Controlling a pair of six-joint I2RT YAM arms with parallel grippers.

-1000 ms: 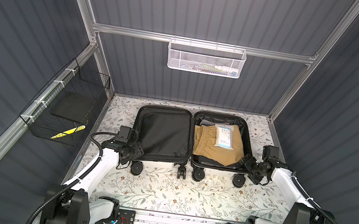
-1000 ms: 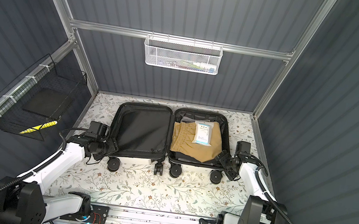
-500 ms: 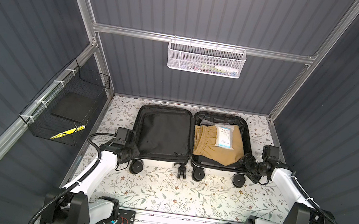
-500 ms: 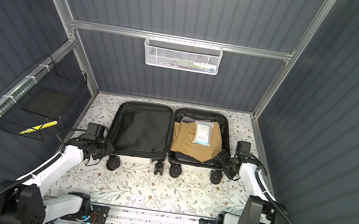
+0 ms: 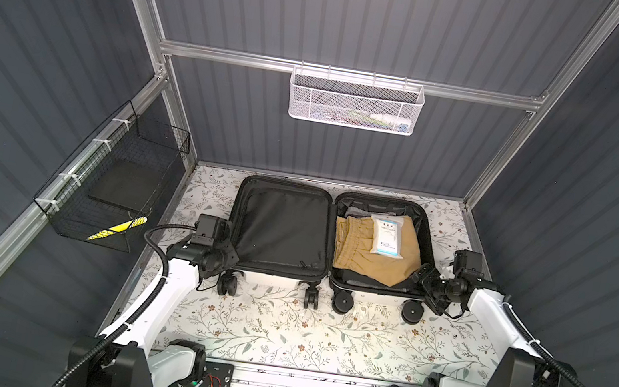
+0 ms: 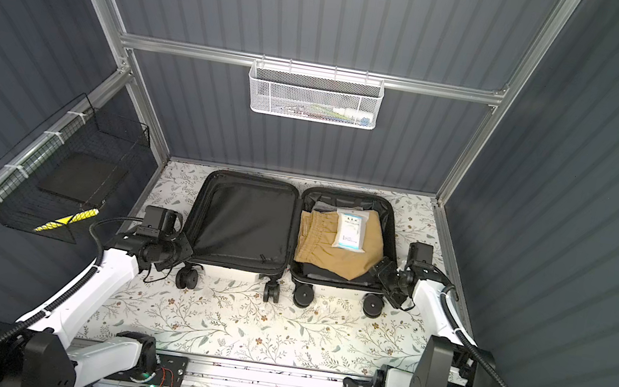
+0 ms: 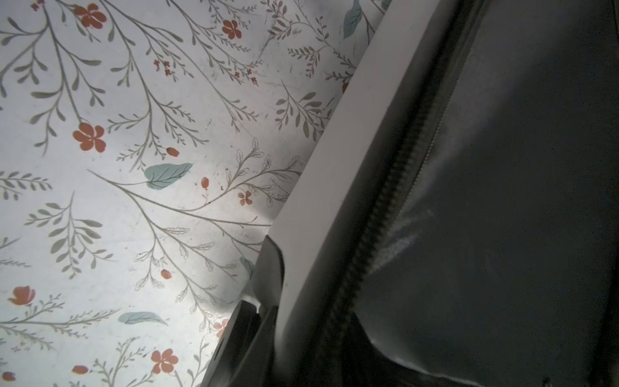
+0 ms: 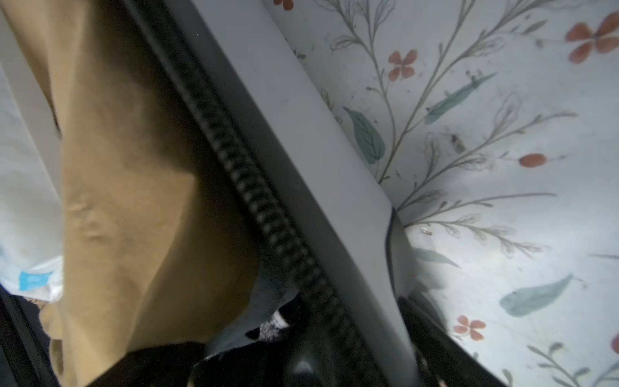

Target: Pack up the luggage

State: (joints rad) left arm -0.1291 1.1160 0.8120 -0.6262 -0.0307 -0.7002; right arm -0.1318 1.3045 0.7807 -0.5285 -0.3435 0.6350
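White-shelled luggage (image 5: 280, 232) lies open at the back of the desk (image 5: 278, 324), tan shorts (image 5: 353, 252) and a packet (image 5: 387, 236) packed in its right half, left half bare, lid not yet shut; right fingers (image 8: 402, 261) gape astride one rim, left fingers (image 7: 268, 274) hug the other, grip unclear.

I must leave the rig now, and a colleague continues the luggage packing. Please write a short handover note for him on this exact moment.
Left gripper: at the outer rim of the empty half of the luggage, which lies open; grip unclear.
Right gripper: open, astride the rim of the filled half.
Done: tan garment and white packet lie in the filled half.
Left: probably fold the halves shut and zip. The white mesh basket holds items; whether they go in, I cannot tell.
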